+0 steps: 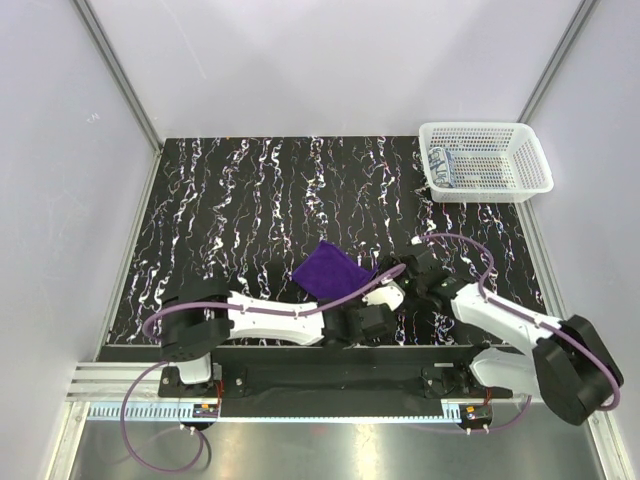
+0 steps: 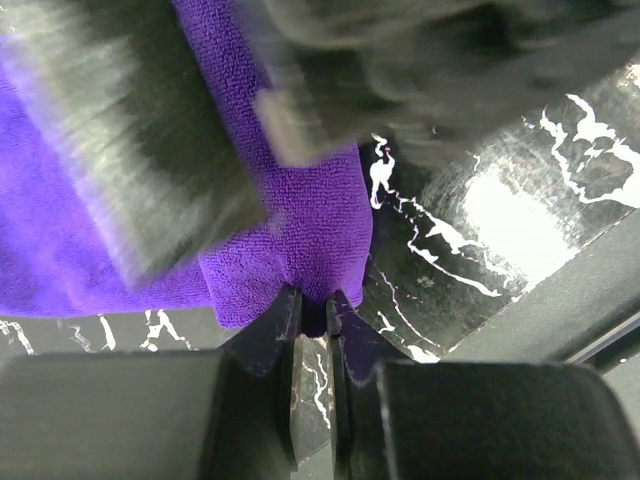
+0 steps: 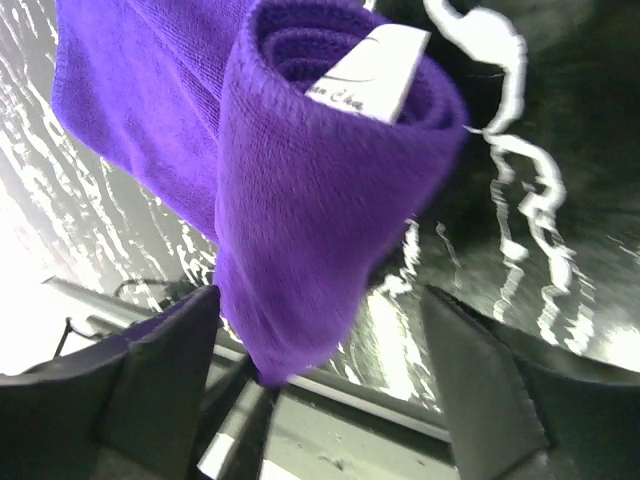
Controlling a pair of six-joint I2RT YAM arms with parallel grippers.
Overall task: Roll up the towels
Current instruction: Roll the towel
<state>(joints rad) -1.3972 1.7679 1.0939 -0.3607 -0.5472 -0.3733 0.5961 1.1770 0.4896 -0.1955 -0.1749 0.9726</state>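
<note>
Purple towel (image 1: 328,268), soft looped microfibre with a white label, lies at lower centre of the overhead view on the black marbled tabletop (image 1: 250,200). One end is curled into a loose tube, so rolling seems to be midway. The left end effector (image 2: 312,305) pinches the near hem. The right end effector (image 3: 320,340) gapes wide around the roll. The next move probably calls for a fresh grip and a tighter coil.

Basket (image 1: 488,190) behind and right of towel (image 1: 330,268).

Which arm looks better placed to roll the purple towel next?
Left, probably: the left gripper pinches the edge of the purple towel, while the right gripper stands open, gripping nothing.
</note>
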